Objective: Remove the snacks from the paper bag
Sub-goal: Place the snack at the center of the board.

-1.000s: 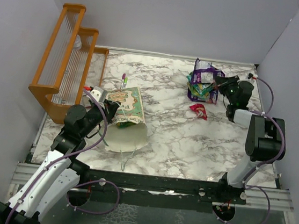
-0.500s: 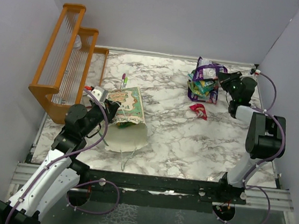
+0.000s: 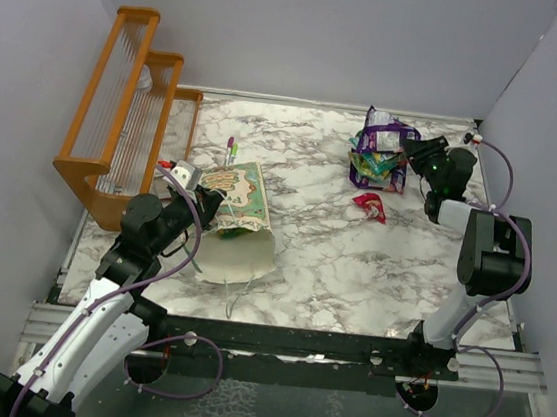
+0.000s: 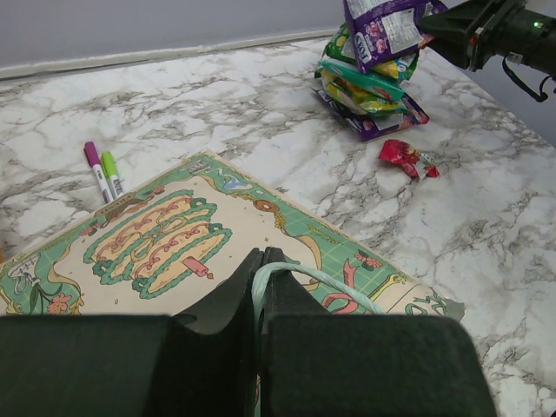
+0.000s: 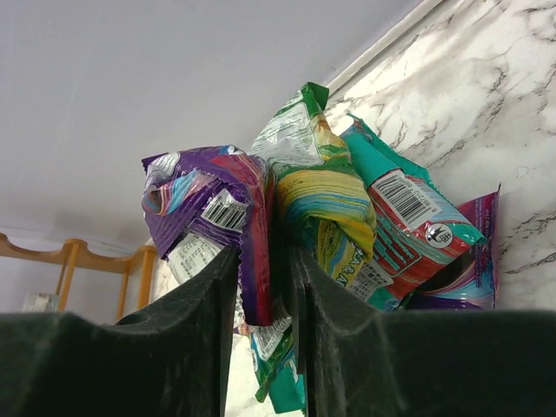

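Note:
The mint-green paper bag (image 3: 241, 209) lies on its side, picture face up, its cream mouth toward the arms. My left gripper (image 3: 209, 203) is shut on its string handle (image 4: 334, 282), over the picture face (image 4: 165, 239). Several snacks lie in a pile (image 3: 376, 167) at the back right. A small red packet (image 3: 369, 207) lies apart, in front of the pile. My right gripper (image 3: 413, 149) is at the pile's right side. Its jaws stand a little apart around the edge of a purple packet (image 5: 195, 187), which stands upright on the pile. A green packet (image 5: 323, 191) lies beside it.
An orange wooden rack (image 3: 117, 120) stands at the back left, close to the bag. Two thin markers (image 3: 231, 150) with purple and green caps lie just behind the bag. Grey walls close in the marble table on three sides.
My right gripper lifted the purple packet onto the top of the pile, then eased slightly back and down. The left gripper and the bag have not moved.

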